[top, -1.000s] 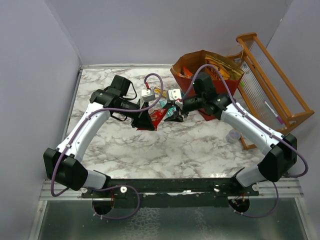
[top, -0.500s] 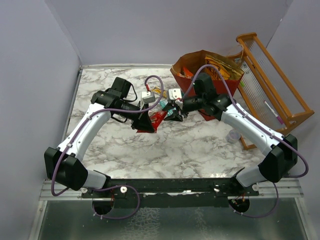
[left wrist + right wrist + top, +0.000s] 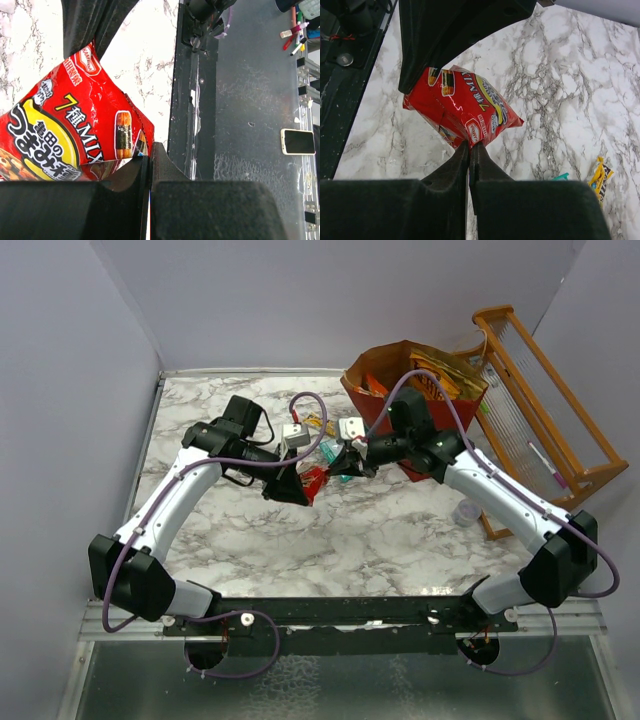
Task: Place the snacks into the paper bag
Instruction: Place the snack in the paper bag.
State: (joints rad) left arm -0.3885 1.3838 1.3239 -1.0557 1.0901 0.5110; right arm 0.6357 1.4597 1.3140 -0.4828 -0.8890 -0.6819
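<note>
On the left, the left gripper [image 3: 150, 150] has its two fingers pressed tight on one corner of a red packet [image 3: 75, 135]. The packet hangs in the air over the table [image 3: 230, 530], near the middle. The right gripper [image 3: 469, 147] pinches the other end of the same packet, its fingers squeezed together on a corner too. I think the packet is held by both because one arm is passing it to the other. The right arm is the one closer to the paper bag [image 3: 362, 402], so it can drop the packet in more easily. A yellow bar [image 3: 600, 175] and a teal packet [image 3: 561, 176] lie on the table just past the grippers, waiting for their turn. The paper bag stands open at the far right of the table, with shiny gold packets [image 3: 440, 370] poking out of its top. Further right is a wooden rack [image 3: 540, 400], and a clear cup [image 3: 466, 510] sits in front of it. Counting: two grippers, one red packet, one yellow bar, one teal packet, one bag. I cannot count the packets inside the bag.
</note>
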